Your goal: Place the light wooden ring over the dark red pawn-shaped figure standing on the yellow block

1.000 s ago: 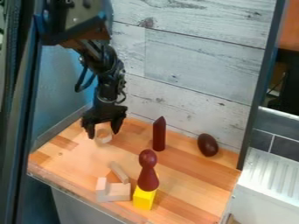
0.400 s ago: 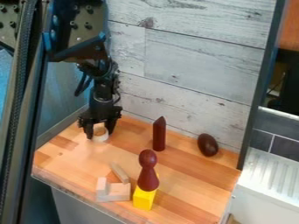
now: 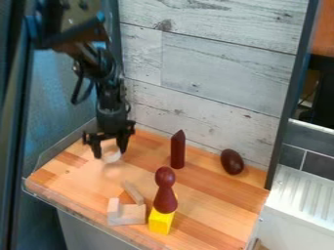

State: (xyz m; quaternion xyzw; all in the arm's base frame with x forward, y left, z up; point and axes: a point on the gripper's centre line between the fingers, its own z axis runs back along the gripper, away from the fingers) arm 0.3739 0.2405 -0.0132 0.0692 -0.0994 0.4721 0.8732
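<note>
The gripper (image 3: 110,153) hangs low over the left rear part of the wooden surface, its two fingers spread apart. A pale, rounded piece (image 3: 113,157) lies between and just in front of the fingertips, partly hidden; whether they touch it is unclear. To the right stands a dark red pointed cylinder (image 3: 177,150), upright. A dark brown egg-shaped thing (image 3: 231,161) rests farther right. Nearer the front, a dark red pawn-like piece (image 3: 165,193) stands on a yellow block (image 3: 160,221). Beside it are an L-shaped pale wooden block (image 3: 129,214) and a slim wooden block (image 3: 133,193).
A whitewashed plank wall (image 3: 221,73) rises behind the wooden surface (image 3: 75,183). A dark upright post (image 3: 291,102) stands at the right rear, with a white ribbed panel (image 3: 303,205) beyond it. A bluish panel edges the left side.
The gripper has shifted slightly left overall. The pale rounded piece sits a little lower and to the left. The other pieces have stayed put.
</note>
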